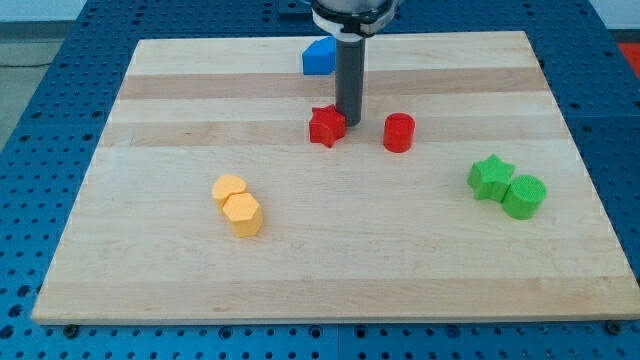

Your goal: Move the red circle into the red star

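The red circle (398, 132) stands on the wooden board a little right of centre, toward the view's top. The red star (326, 126) lies to its left, with a gap of about one block width between them. My tip (349, 122) rests on the board in that gap, right beside the star's right edge and left of the circle. The rod rises straight up from there to the view's top.
A blue block (318, 57) lies near the board's top edge, left of the rod. Two yellow blocks (238, 205) touch each other at lower left. A green star (490, 177) and a green circle (523, 196) touch at the right.
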